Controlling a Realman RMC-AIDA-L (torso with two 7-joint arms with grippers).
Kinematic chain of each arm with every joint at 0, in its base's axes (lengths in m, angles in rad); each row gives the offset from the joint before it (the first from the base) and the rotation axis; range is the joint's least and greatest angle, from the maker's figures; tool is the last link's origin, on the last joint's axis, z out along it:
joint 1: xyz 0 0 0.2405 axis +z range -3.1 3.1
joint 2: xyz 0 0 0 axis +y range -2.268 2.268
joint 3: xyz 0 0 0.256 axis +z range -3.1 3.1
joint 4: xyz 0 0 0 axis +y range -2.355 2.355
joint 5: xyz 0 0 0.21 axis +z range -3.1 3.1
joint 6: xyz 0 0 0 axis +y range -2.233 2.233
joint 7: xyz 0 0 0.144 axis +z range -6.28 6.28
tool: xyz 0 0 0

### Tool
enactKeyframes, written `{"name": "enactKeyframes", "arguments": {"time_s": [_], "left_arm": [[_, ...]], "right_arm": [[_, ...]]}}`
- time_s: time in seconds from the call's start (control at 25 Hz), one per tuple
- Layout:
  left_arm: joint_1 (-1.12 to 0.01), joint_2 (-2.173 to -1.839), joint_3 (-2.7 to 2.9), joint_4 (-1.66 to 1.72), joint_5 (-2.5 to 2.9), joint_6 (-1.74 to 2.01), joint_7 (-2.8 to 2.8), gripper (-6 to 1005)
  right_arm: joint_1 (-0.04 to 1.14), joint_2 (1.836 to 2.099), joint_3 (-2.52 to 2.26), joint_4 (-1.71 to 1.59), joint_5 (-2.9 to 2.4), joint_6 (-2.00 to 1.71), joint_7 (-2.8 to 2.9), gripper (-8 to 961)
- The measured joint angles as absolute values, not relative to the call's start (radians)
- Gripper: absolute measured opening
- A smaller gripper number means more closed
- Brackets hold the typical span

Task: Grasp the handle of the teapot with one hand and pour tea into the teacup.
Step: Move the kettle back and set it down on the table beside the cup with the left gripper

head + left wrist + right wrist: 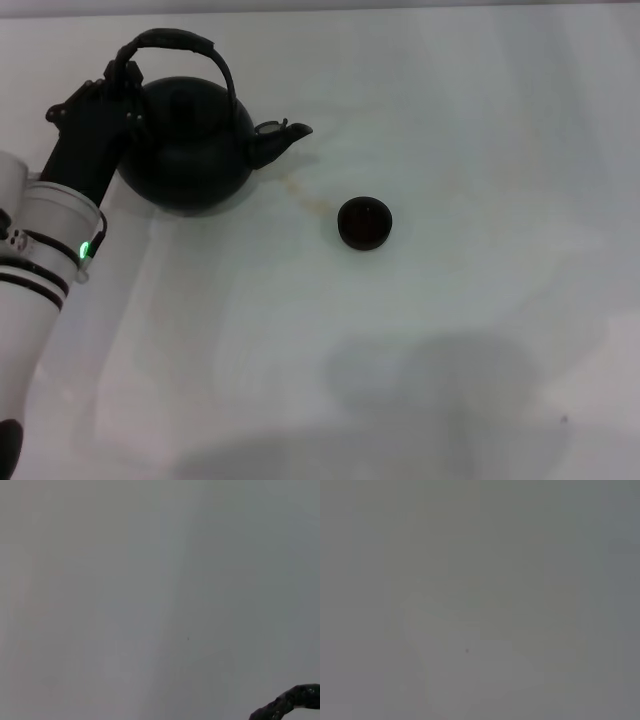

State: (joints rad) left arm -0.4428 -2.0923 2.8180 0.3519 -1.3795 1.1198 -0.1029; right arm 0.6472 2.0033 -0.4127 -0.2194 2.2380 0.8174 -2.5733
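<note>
The black teapot [190, 150] stands upright at the back left of the white table, its spout [285, 135] pointing right toward the teacup. The arched handle [185, 45] loops over the lid. My left gripper [122, 82] is at the left end of the handle, right against it. A dark rough piece of the handle [292, 702] shows in a corner of the left wrist view. The small dark teacup [364, 222] sits on the table to the right of the spout and nearer to me, apart from the pot. The right gripper is out of view.
A faint brownish stain [305, 200] runs across the white table [450, 330] between the spout and the cup. The right wrist view holds only plain pale surface.
</note>
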Motion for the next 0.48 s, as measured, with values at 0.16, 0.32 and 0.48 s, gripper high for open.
{"name": "enactKeyframes", "arguments": {"time_s": [0.16, 0.32, 0.48], "left_arm": [[-0.451, -2.092, 2.818, 0.348, -1.378, 1.101, -0.103, 135], [-0.456, -2.092, 2.823, 0.347, -1.373, 1.091, -0.101, 139], [-0.461, -2.092, 2.821, 0.347, -1.372, 1.084, -0.099, 169]], "right_arm": [[0.653, 2.003, -0.413, -0.219, 2.238, 0.817, -2.574, 844], [0.655, 2.003, -0.413, -0.220, 2.238, 0.817, -2.574, 844], [0.662, 2.003, -0.413, -0.226, 2.238, 0.818, -2.576, 845]]}}
